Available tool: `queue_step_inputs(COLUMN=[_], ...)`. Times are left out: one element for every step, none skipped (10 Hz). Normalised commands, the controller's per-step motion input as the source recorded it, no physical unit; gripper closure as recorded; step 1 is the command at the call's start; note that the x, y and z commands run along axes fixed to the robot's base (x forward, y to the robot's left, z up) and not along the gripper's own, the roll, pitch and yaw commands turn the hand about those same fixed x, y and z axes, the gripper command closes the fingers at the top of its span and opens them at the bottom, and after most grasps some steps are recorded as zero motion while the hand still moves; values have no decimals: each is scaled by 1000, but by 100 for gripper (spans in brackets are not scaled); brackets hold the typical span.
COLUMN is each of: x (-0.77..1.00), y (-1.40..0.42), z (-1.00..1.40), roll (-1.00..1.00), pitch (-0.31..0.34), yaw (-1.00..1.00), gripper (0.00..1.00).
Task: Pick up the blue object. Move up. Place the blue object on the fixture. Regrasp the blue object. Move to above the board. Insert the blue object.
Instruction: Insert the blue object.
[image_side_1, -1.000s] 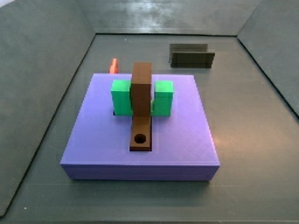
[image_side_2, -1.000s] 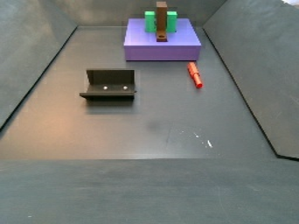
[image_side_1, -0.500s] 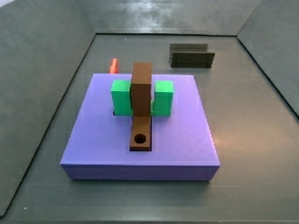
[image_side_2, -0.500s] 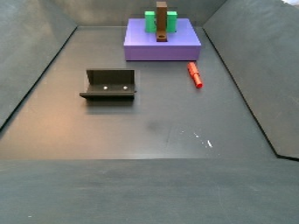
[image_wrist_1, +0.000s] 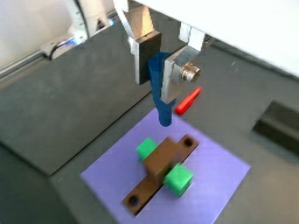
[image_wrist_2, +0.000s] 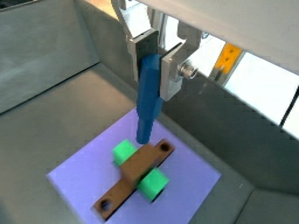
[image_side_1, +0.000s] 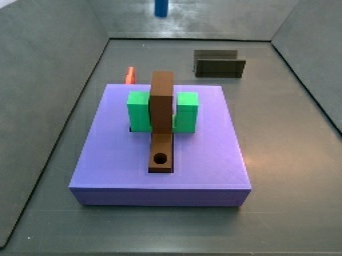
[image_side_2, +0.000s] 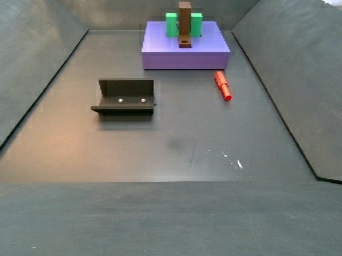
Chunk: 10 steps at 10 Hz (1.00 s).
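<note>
**Tool clamped on the blue rod, high over the lavender board**

In both wrist views the tool (image_wrist_1: 163, 54) has its two flat silver fingers (image_wrist_2: 142, 39) closed onto the upper end of the slim bright-blue rod (image_wrist_2: 147, 96), dark pads pressed against its sides. The rod hangs roughly upright from the grip, its lower end free and touching nothing. In a wrist view that lower end (image_wrist_1: 163, 107) looks narrower.

Below the rod lies the large flat lavender-blue board (image_wrist_1: 222, 171), well apart from it. The board carries a long brown strip with a round hole near each end (image_wrist_1: 165, 166), flanked by two bright green blocks (image_wrist_1: 177, 180) that sit against its sides. In a wrist view the rod's tip appears over the end of the strip (image_wrist_2: 163, 149), with clear air between them.

In a side view only the bottom of the rod (image_side_1: 162, 8) shows at the upper edge of the picture, far above the board (image_side_1: 201, 160); the tool itself is out of frame there.

A small red piece (image_side_2: 223, 85) lies on the dark table (image_side_2: 187, 150) just beside the board. The dark L-shaped fixture (image_side_2: 124, 97) stands on the table, apart from the board.
</note>
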Motion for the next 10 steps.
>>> queue_step_inputs(x=[0,0,0,0,0,0,0,0,-3,0], y=[-480,-463,-346,-274,-214,-174,-206,-260,-297,-314], z=[-297,-340,-509,-569,-569,-477,-403,-406,-437,-491], roll=[-364,-343,-136,-51,-51,-59,-26,-40,-36,-3], pitch=[44,36,0,-36,-59,-71,-83,-90,-107,-143], yaw=[123,134,63,0,0,37,100,149,146,94], gripper=[100,100,100,100,100,100,100,100,100,100])
